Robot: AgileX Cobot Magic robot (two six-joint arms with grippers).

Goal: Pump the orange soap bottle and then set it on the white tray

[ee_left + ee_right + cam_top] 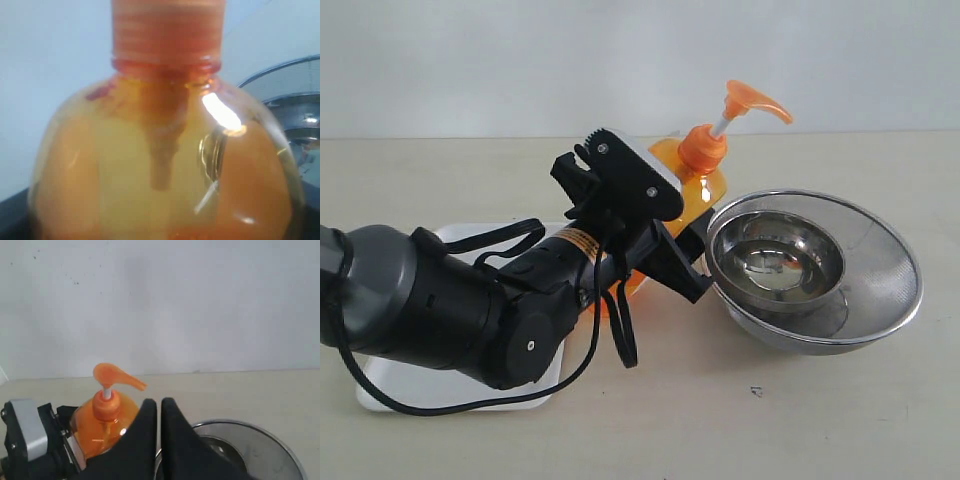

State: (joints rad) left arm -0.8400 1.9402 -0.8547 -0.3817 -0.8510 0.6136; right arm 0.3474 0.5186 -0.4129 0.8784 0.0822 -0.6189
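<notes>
Exterior view | orange soap bottle (708, 190) — clamped between left jaws

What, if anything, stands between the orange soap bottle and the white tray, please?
Nothing visible: the white tray lies beside the orange soap bottle, under the left arm gripping it; the steel bowls sit opposite.

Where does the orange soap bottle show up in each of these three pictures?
Exterior view: the orange soap bottle is held tilted near the centre.
Left wrist view: the bottle fills nearly the whole picture, very close.
Right wrist view: the bottle sits in the lower left of the picture.
Shared landmark: the steel bowls right beside it.
</notes>
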